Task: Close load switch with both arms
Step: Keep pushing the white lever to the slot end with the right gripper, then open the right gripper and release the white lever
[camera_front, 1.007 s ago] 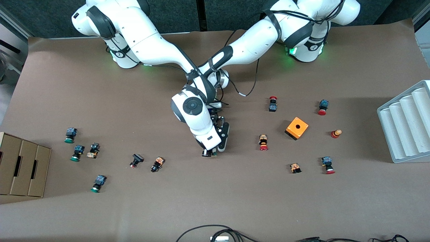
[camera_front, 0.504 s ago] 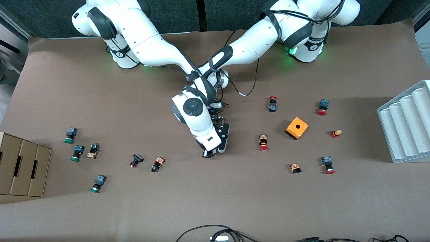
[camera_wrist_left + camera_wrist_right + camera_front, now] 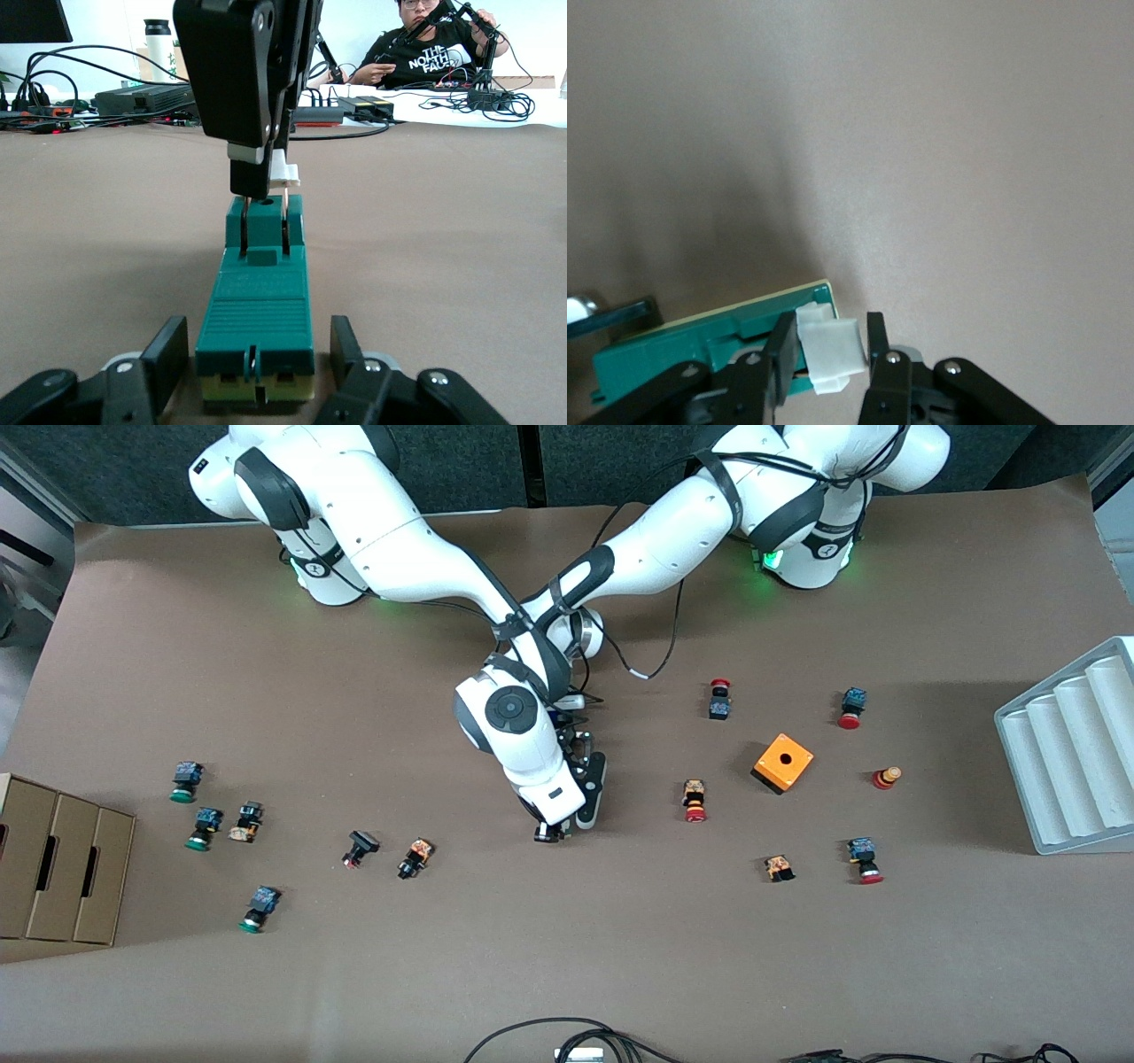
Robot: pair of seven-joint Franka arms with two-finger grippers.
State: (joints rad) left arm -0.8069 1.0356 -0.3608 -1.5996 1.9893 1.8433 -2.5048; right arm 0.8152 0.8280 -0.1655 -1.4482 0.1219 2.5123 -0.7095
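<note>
One readable bit of text, up in the upper right of the left wrist view: a person [image 3: 434,49] sitting past the table's edge wears a black T-shirt [image 3: 431,60] with white lettering, starting with "THE", stacked in lines across the chest. Small labels sit on the white arms in the front view, but they're too tiny to make out. Nothing legible on the cardboard boxes, the buttons or the orange box.
</note>
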